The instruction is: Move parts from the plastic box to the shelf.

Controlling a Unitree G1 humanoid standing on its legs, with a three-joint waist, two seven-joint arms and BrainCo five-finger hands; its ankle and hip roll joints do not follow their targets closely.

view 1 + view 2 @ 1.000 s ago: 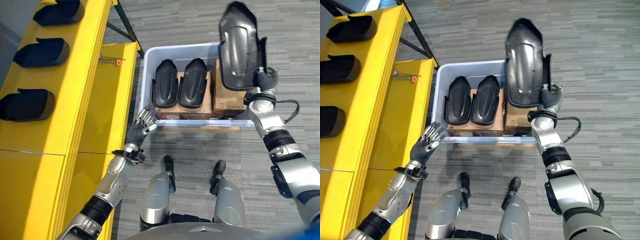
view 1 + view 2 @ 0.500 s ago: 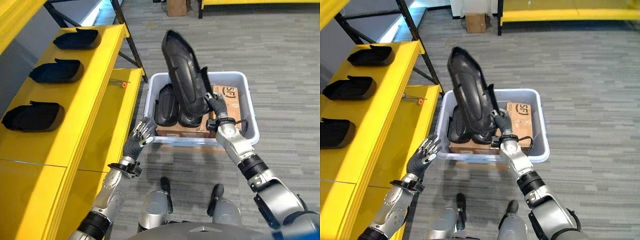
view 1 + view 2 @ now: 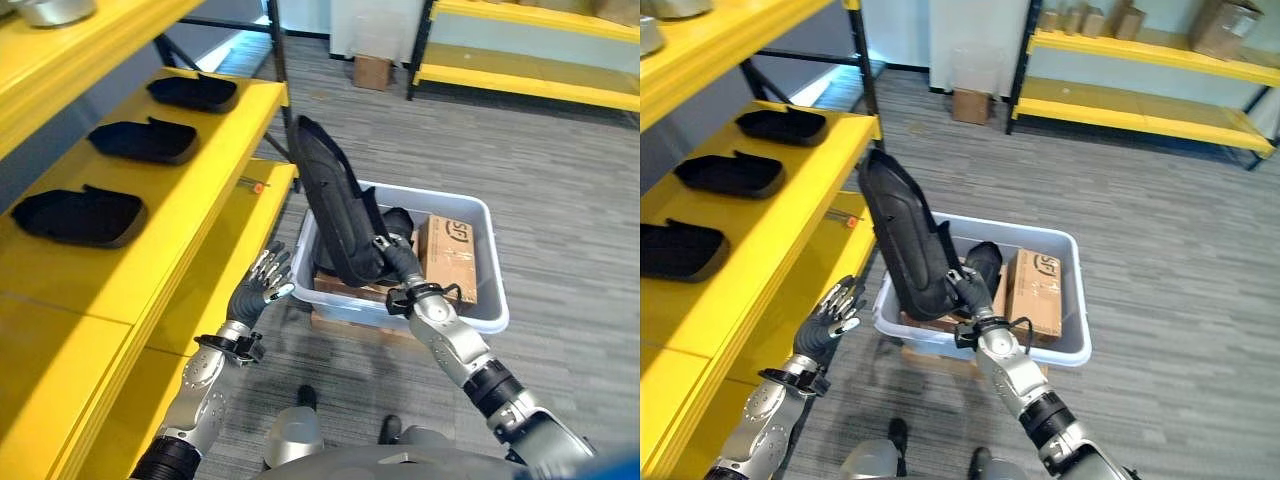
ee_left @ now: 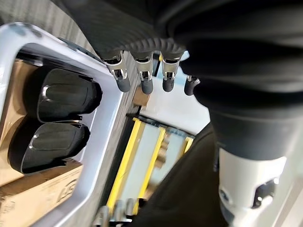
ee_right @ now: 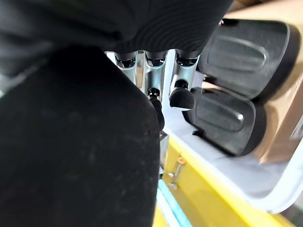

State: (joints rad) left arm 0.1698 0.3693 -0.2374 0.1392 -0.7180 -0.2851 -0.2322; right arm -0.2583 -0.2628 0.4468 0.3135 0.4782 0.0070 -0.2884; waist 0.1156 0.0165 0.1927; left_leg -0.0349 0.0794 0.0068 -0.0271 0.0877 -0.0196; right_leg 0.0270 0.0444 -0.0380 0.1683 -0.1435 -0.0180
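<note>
Above the plastic box [image 3: 470, 305], my right hand [image 3: 398, 268] is gripping the black part [image 3: 335, 205], now swung leftward from the box's right side toward the yellow shelf [image 3: 190, 175], nearly ready for placing, left hand [image 3: 262, 285] hovering open-fingered.

Black part [image 3: 335, 215] in curled fingers of right hand [image 3: 400, 268]; two black parts [image 4: 54, 123] past fingertips in pale grey plastic box [image 3: 480, 315]; yellow shelf [image 3: 190, 180]; grey striped floor [image 3: 560, 190]; brown cardboard box [image 3: 447, 258].
</note>
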